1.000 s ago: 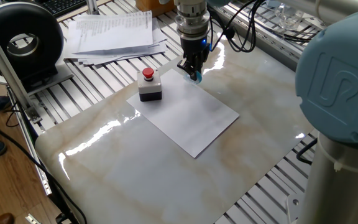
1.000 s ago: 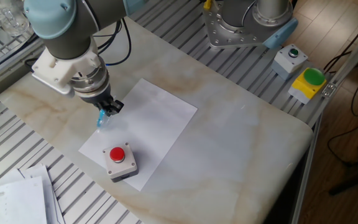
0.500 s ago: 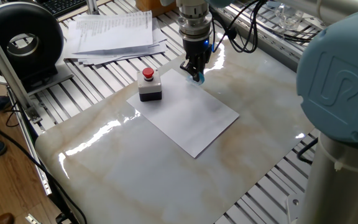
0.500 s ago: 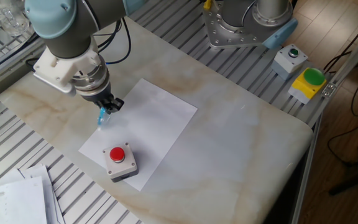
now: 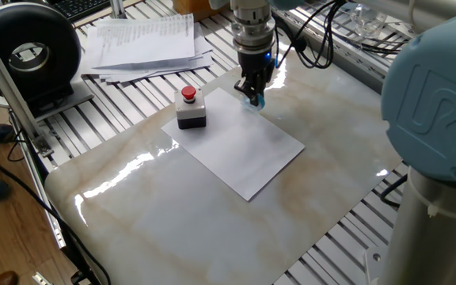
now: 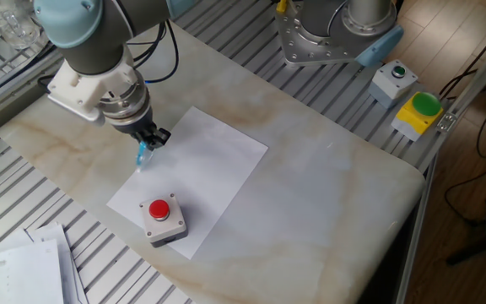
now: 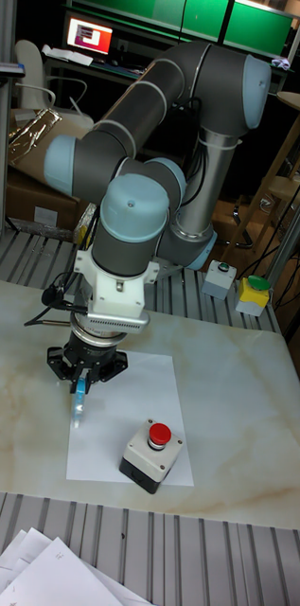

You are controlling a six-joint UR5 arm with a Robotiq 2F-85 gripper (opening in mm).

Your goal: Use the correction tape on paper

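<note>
The blank white paper (image 5: 244, 146) (image 6: 201, 177) (image 7: 131, 417) lies flat on the marble tabletop. My gripper (image 5: 253, 93) (image 6: 148, 145) (image 7: 81, 382) hangs over the sheet's edge, shut on the light-blue correction tape (image 5: 256, 100) (image 6: 143, 155) (image 7: 78, 399). The dispenser points down, and its tip rests on or just above the paper near that edge; contact is too small to judge. Most of the dispenser's body shows below the fingers.
A grey box with a red button (image 5: 190, 109) (image 6: 162, 219) (image 7: 150, 456) stands on one end of the sheet. Printed pages (image 5: 145, 41) lie on the slatted frame beyond the marble top. Button boxes (image 6: 418, 108) sit at a table corner. A black round device (image 5: 28, 55) stands at the left.
My gripper has slid with the correction tape a short way along the paper's edge, away from the button box. The box and the sheet have stayed put.
</note>
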